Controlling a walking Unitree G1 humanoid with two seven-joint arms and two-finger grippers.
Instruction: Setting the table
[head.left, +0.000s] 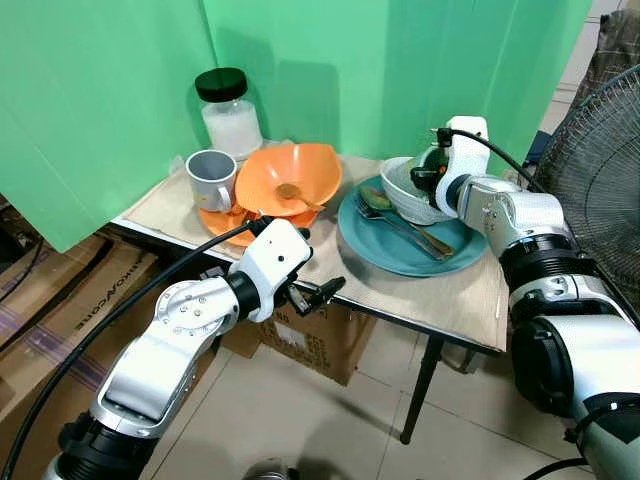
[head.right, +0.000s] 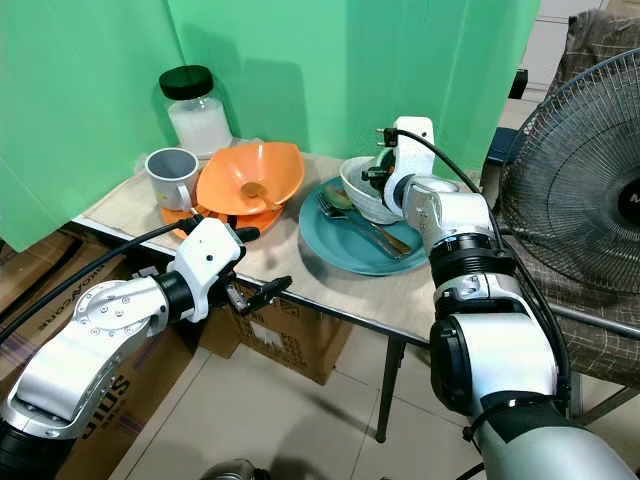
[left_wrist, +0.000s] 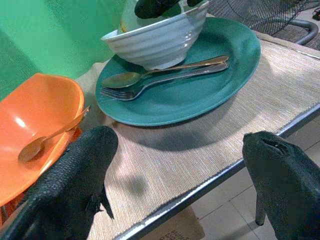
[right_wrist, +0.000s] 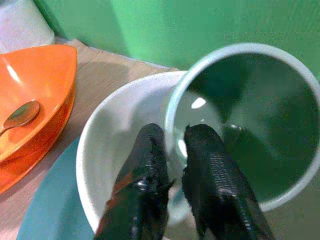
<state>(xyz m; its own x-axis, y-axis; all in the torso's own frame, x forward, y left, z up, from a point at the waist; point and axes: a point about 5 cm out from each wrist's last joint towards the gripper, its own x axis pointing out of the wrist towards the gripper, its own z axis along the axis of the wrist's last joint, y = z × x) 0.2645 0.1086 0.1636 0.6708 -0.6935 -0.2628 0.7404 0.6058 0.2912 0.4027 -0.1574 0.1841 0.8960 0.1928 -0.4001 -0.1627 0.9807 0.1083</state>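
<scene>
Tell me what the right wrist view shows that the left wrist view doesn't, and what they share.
Right wrist view: the right gripper pinching the rim of a green cup, one finger inside and one outside, the cup sitting tilted in the white bowl.

Left wrist view: the left gripper open at the table edge, plus a fork and gold spoon lying on the teal plate, the woven mat and the floor.

Shared: the white bowl, the teal plate, the orange bowl with its small spoon, and the green backdrop.

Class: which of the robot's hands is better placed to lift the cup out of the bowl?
Right. The right hand already pinches the cup rim inside the bowl; the left hand hangs open off the table edge.
</scene>
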